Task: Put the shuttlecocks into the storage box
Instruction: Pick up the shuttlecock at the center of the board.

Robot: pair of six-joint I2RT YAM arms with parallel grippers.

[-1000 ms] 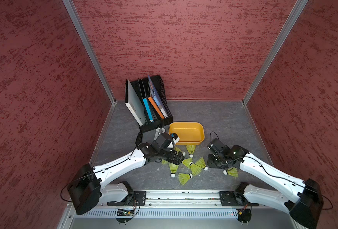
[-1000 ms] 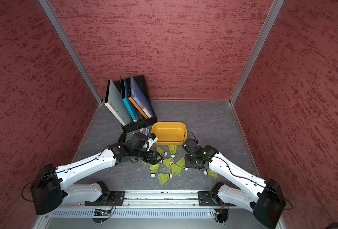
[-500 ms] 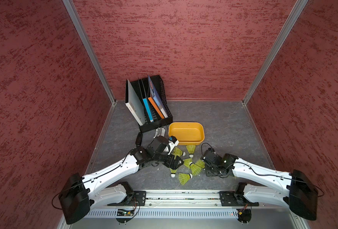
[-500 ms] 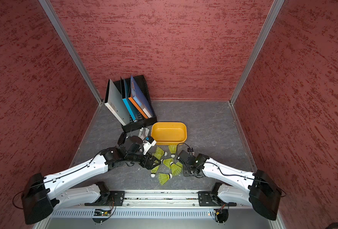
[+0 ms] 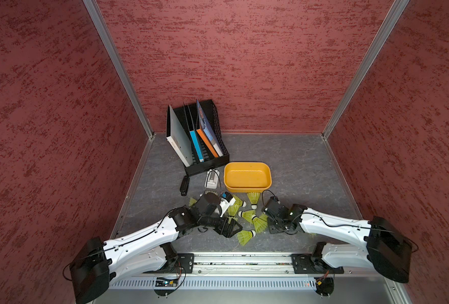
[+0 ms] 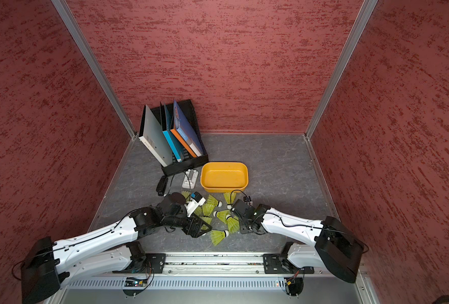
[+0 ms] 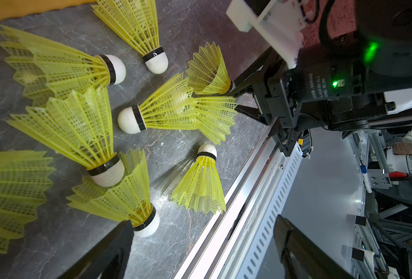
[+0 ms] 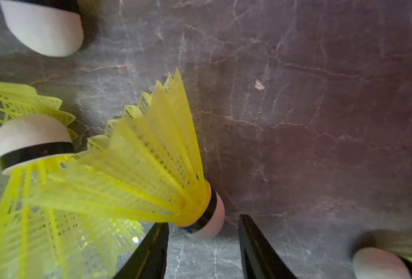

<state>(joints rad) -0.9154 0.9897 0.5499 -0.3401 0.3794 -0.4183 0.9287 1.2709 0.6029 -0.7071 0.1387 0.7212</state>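
Observation:
Several neon yellow shuttlecocks point(image 5: 253, 197) point(image 6: 218, 235) lie scattered on the grey floor in front of the orange-yellow storage box point(image 5: 247, 187) point(image 6: 224, 188), which holds nothing. My left gripper point(image 5: 230, 228) point(image 7: 200, 244) is wide open, above the pile's near left side. In the left wrist view one shuttlecock's white tip point(image 7: 144, 225) appears next to one finger. My right gripper point(image 5: 268, 223) point(image 8: 203, 241) is open at the pile's right side. In the right wrist view a shuttlecock's white tip point(image 8: 214, 217) lies just ahead of its two fingertips, with gaps on both sides.
A black mesh file rack with books point(image 5: 199, 139) stands behind the box on the left. Between the rack and the shuttlecocks lie a small grey-white device point(image 5: 212, 179) and a black bar-shaped object point(image 5: 185, 185). The metal front rail point(image 5: 244, 259) runs close in front of both grippers. Red walls enclose the floor.
Both arms have come toward the front rail. The left gripper moved from near the box to the pile's near side. The right gripper came down onto the pile's right edge.

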